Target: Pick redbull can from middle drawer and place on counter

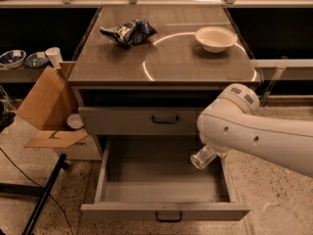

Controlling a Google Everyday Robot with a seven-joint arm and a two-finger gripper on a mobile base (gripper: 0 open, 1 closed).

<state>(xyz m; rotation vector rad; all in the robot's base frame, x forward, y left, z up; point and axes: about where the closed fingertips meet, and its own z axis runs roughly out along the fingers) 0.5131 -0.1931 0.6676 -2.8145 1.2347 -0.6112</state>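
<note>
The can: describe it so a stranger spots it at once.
Below the brown counter, the lower drawer stands open. Over its right side, the small silvery can juts from under the white arm, which hides the gripper; it alone is a slim shiny cylinder.

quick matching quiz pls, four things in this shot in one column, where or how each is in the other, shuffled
1 bowl
2 bag
3 can
4 drawer

a pulled open
b far left of the counter
c far right of the counter
d tilted, over the drawer's right side, under the arm

Pairs: 1-c, 2-b, 3-d, 4-a. The gripper is hidden behind the arm, by the can.
</note>
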